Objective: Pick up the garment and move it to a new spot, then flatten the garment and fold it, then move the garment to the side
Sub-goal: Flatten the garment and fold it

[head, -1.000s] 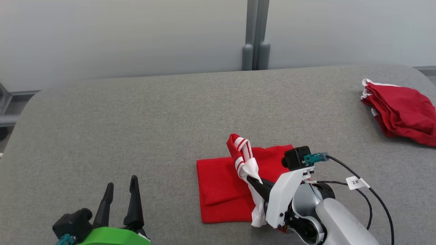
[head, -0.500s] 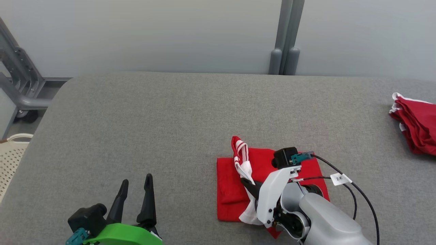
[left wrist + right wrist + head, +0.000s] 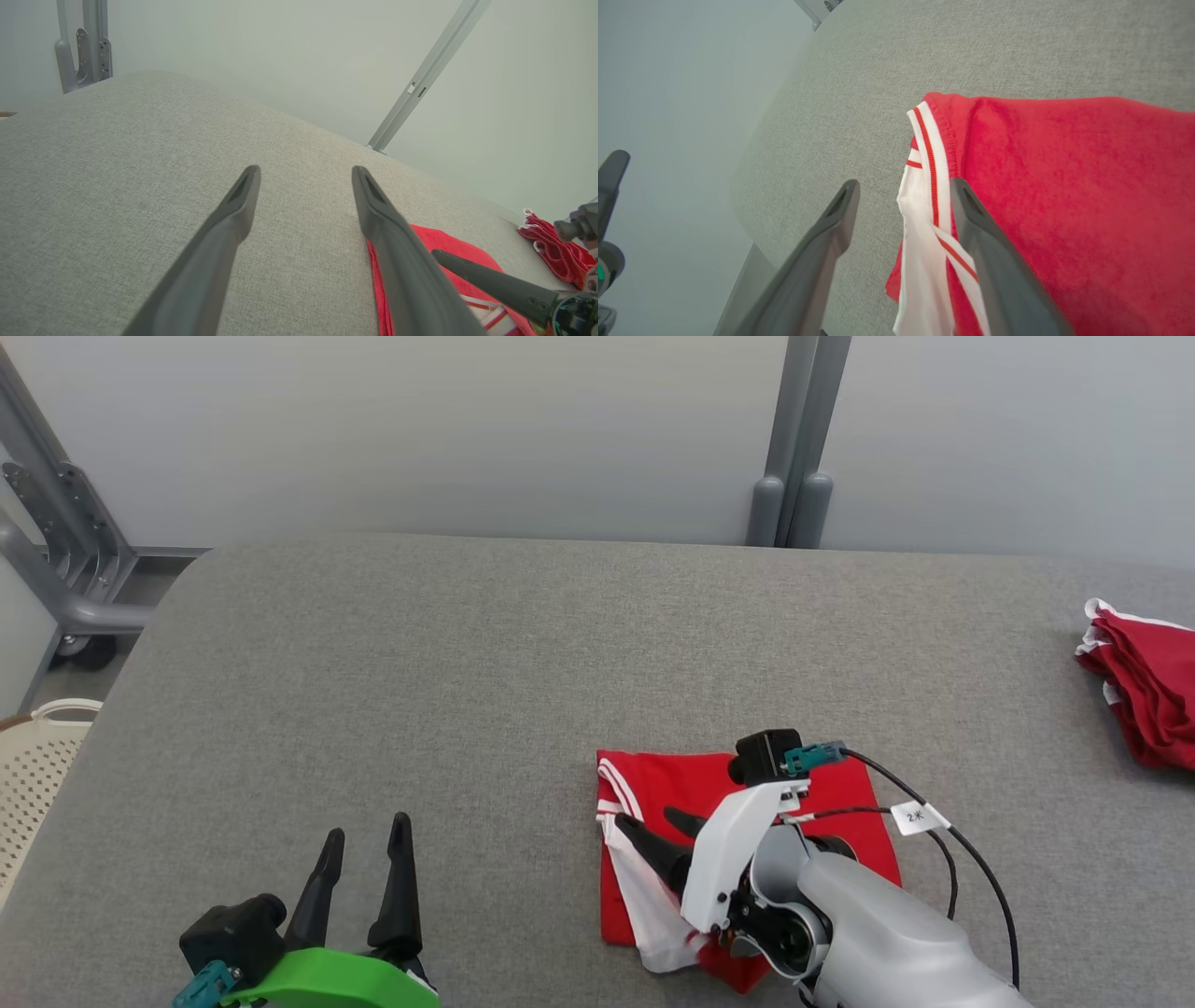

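Folded red garment (image 3: 672, 784) lies at the front of the grey table (image 3: 467, 663), right of centre; right gripper (image 3: 644, 816) hangs over its striped edge, fingers spread, empty; left gripper (image 3: 368, 828) likewise open at the table's front. Folding isn't done yet; moving it aside is also left

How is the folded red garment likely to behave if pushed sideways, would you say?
Probably floppy: the garment lies in thin layers, so a push may bunch it. Its white trim looks loose and could flip. The textured grey surface likely adds drag.
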Tool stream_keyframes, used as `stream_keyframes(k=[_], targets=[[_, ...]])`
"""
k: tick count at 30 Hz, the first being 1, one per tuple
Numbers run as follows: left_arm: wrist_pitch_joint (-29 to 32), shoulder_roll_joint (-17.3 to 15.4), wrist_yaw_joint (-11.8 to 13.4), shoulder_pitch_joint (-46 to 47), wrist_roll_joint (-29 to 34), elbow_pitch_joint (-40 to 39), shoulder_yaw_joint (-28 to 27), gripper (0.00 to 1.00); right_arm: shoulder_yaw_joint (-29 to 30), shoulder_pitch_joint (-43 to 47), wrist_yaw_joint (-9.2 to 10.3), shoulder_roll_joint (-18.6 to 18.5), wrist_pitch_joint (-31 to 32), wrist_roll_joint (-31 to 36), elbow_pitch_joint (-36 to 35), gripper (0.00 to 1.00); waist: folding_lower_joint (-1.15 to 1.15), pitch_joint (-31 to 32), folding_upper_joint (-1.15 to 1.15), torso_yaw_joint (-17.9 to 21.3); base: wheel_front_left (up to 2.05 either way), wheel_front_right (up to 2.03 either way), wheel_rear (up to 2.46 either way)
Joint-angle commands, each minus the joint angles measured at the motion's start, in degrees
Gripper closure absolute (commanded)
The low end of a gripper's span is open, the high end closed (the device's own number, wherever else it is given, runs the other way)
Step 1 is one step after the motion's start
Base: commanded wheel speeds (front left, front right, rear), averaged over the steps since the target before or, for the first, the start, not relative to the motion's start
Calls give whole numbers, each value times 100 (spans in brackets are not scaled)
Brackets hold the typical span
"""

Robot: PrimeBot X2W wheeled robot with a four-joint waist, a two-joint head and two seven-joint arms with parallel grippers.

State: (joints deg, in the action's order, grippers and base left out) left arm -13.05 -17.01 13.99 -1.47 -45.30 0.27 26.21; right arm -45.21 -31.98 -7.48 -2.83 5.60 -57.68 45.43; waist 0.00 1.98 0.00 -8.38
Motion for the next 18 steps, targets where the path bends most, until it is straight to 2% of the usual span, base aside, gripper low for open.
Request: stream_keyframes(k=[1,10,16,18], targets=[[4,-26,19,11,46,-18,-11,0,-65,-68,-2,-17,-63,-142,-21,0,0,8,0,18,0,0,0],[-10,-50,79,-50,31,-75,-31,0,-370,-587,-2,-17,-657,-754,26,0,0,42,0,161,0,0,0],[-30,-55,121,-121,17,-121,-65,0,-238,-881,-2,-17,-992,-640,438,0,0,48,0,332,0,0,0],[-44,-50,116,-129,17,-142,-72,0,-161,-910,-2,-140,-1062,-570,553,0,0,45,0,399,0,0,0]])
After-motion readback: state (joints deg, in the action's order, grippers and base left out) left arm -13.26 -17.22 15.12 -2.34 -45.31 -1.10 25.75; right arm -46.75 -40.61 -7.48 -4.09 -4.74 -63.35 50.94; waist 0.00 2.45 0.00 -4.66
